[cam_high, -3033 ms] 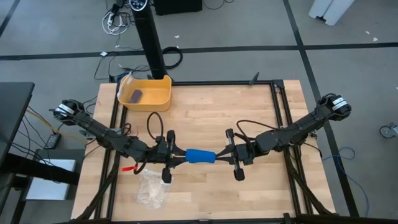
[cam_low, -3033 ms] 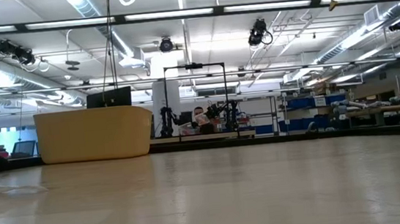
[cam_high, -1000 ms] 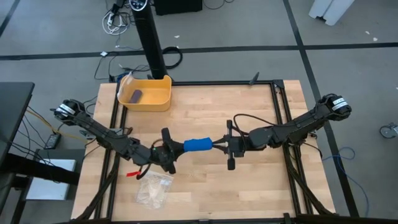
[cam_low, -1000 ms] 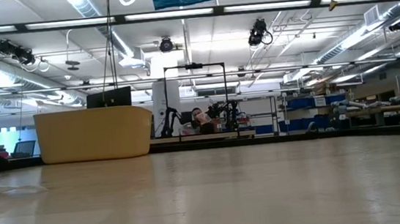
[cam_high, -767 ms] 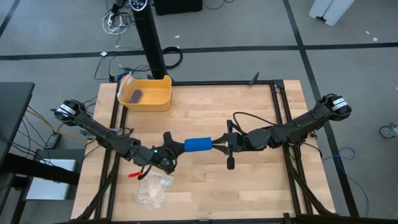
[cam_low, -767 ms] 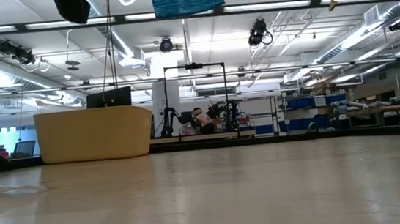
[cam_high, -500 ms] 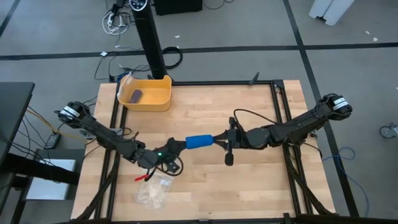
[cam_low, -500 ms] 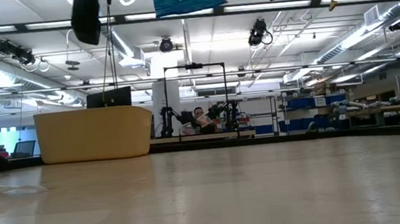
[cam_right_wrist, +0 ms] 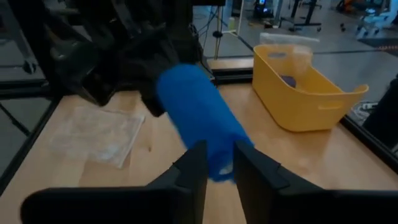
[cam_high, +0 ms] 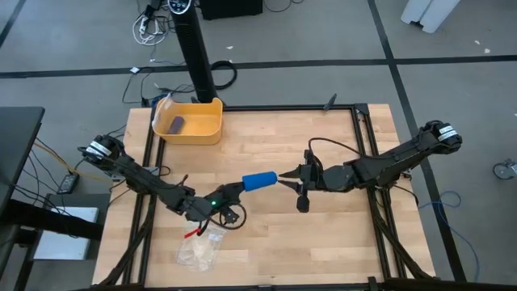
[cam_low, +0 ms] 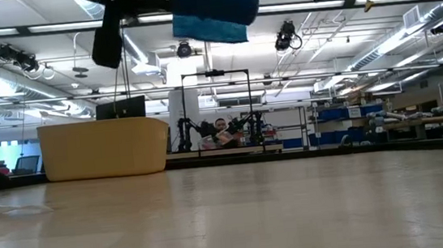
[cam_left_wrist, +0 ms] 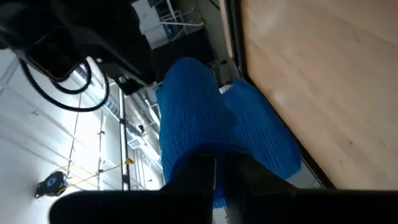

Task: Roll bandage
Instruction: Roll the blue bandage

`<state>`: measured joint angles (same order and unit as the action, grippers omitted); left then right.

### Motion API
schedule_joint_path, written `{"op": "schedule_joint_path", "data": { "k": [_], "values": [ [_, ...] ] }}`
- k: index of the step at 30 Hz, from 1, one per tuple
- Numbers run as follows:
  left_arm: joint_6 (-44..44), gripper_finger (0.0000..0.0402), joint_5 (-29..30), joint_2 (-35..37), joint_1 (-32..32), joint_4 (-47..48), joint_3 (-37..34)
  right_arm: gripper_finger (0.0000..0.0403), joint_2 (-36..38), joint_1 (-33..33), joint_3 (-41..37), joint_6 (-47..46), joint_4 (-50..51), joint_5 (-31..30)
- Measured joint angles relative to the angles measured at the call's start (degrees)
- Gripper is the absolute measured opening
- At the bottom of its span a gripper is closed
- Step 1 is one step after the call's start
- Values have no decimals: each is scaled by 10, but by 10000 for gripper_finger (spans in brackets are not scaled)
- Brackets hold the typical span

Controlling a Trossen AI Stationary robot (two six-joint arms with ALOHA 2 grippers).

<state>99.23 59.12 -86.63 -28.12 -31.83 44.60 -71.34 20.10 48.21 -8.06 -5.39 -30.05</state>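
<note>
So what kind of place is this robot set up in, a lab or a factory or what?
Most likely a large robotics lab or workshop. The low view shows a high open ceiling with strip lights, shelving with blue bins and another robot rig far behind the wooden table.

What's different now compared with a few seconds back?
The rolled blue bandage has been lowered and tilted, its right end higher up the overhead picture. The left end effector swung lower and still pinches its end; the right end effector followed and is loosening. The yellow bin and plastic bag stayed put.
</note>
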Motion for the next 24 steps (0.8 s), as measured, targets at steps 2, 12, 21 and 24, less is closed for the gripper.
{"op": "schedule_joint_path", "data": {
  "k": [2,12,21,24],
  "values": [
    [11,19,1,1,0,-5,0,91,0,0,0,-8,8,1],
    [72,19,-3,2,0,-6,0,138,-6,13,-2,58,-29,72],
    [72,19,-15,2,10,1,1,207,-24,28,-2,227,-58,42],
    [71,19,-18,3,19,1,2,218,-56,28,18,257,-42,12]
  ]
}}
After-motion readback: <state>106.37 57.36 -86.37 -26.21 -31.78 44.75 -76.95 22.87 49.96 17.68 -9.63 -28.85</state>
